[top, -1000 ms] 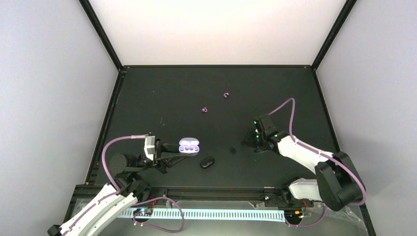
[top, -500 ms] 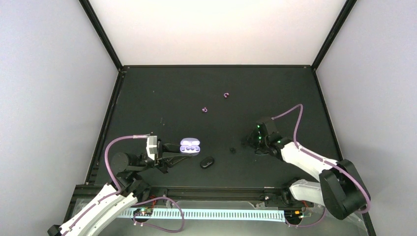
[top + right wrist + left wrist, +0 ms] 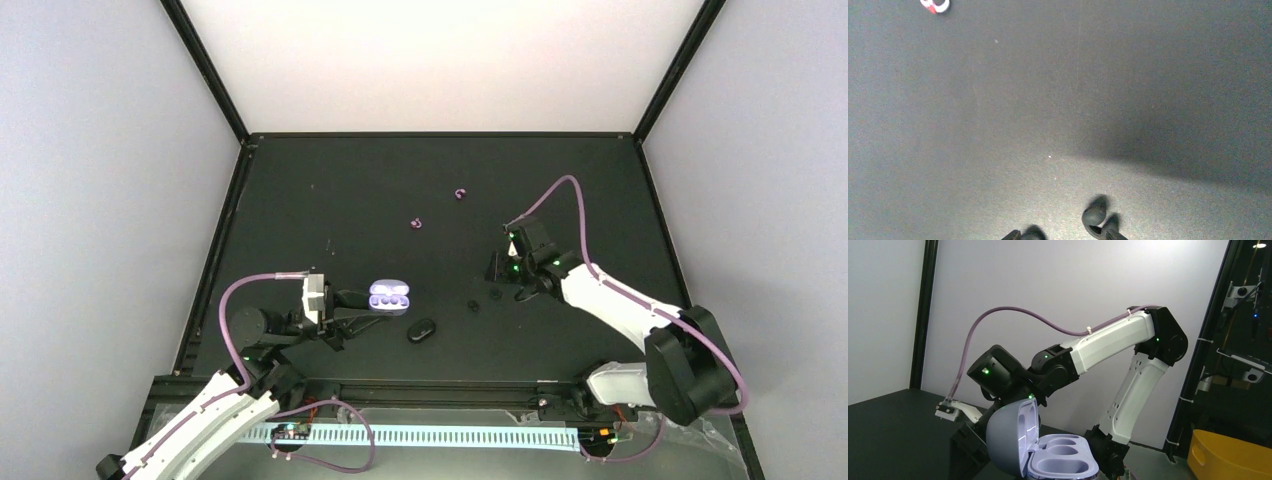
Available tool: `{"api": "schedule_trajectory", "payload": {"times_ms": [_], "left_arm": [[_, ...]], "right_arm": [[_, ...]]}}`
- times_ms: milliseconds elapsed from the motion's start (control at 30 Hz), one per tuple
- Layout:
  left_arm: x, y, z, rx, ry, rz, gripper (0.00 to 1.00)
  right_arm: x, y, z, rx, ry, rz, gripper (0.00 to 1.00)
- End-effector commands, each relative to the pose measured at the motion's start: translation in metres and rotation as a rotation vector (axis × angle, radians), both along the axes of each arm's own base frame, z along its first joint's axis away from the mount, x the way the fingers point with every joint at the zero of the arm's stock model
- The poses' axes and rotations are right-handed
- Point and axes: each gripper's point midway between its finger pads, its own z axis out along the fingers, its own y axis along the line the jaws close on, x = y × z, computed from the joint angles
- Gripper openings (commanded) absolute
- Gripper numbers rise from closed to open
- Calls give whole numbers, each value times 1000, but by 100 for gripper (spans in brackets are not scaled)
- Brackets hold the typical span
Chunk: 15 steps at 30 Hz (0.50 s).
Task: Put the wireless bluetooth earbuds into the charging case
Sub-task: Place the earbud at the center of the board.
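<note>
Two pinkish-purple earbuds [image 3: 417,223] lie loose well ahead of my right gripper [image 3: 1063,236]. The nearer is up and to the left of its tips, the farther bud [image 3: 460,193] beyond that. Its jaws stand partly apart, holding nothing. Two small black buds sit close beside those tips.

My left gripper [image 3: 350,300] is closed down on the edge of the charging case [image 3: 1058,455], as far as I can judge. The case sits straight out in front of its fingers, lid up and both wells empty. A closed black case [image 3: 422,330] rests just past it, off to one side.

What worries me is that the buds are glossy and tiny, so a pinch slightly off centre could flick one away. The black ones hardly show against the dark table — easy to nudge as the right gripper swings out. A thin hold on the charging case could also let it tip when a bud is pressed in.
</note>
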Motion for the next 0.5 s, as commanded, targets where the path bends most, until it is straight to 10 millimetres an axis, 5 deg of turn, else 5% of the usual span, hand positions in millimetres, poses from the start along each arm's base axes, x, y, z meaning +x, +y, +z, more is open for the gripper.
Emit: {"api": "schedule_trajectory", "payload": {"times_ms": [0,467], "left_arm": [[-1,2,13,-18,-36,13,1],[3,0,9,-5,-23,19,2]], "right_arm": [[-4,7,-9,-96,9,133,43],[-5,20,-41,-144,78,200,38]]}}
